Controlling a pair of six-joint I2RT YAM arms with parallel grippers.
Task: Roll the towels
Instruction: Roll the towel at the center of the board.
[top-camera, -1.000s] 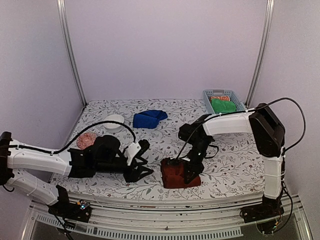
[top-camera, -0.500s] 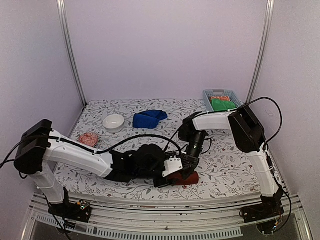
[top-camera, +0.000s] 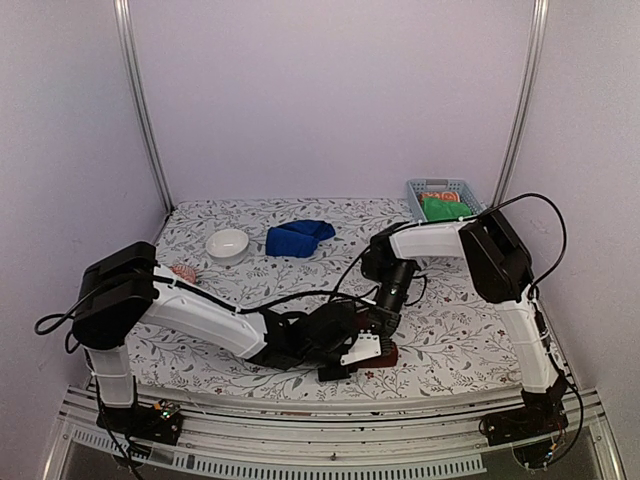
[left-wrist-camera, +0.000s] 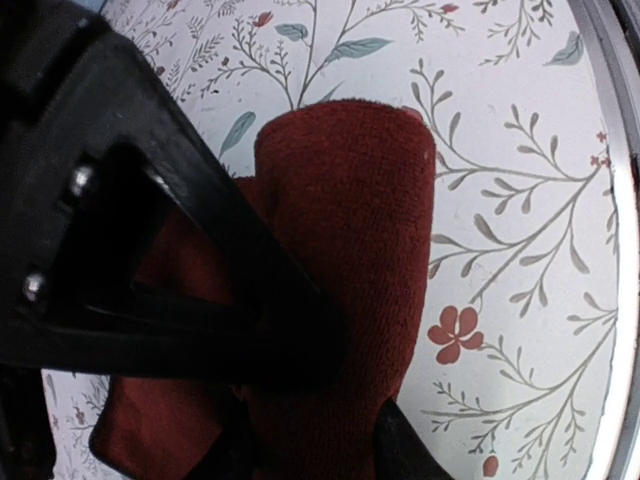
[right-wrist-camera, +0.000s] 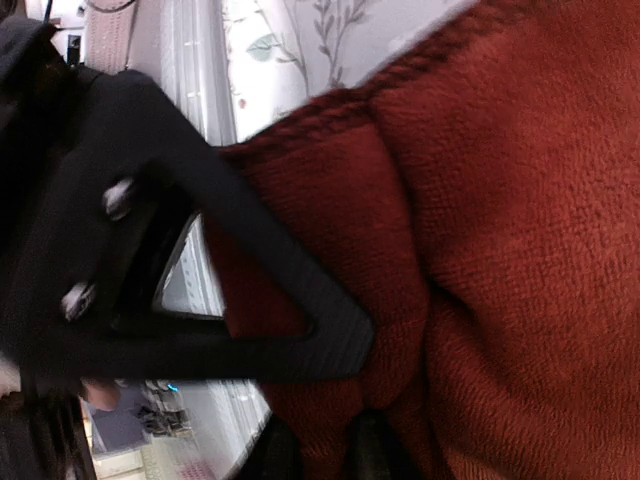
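The dark brick-red towel (top-camera: 387, 355) lies part-rolled near the table's front edge, mostly hidden under both grippers. In the left wrist view its roll (left-wrist-camera: 350, 200) runs between my left gripper's (left-wrist-camera: 320, 455) fingertips, which press on both sides of it. My left gripper (top-camera: 362, 352) reaches it from the left. My right gripper (top-camera: 383, 333) comes down on it from behind; a fold of the red towel (right-wrist-camera: 520, 250) sits pinched in my right gripper (right-wrist-camera: 325, 450). The royal blue towel (top-camera: 298, 238) lies crumpled at the back, far from both grippers.
A blue-grey basket (top-camera: 415, 195) with a green cloth (top-camera: 445, 209) stands at the back right. A white bowl (top-camera: 227, 243) and a pink object (top-camera: 183, 272) sit on the left. The left arm stretches across the front of the flowered table cover (top-camera: 470, 320).
The left arm has swung right across the front to the red towel, and its jaws have narrowed round the roll. The right gripper has stayed on the towel, its jaws slightly wider.
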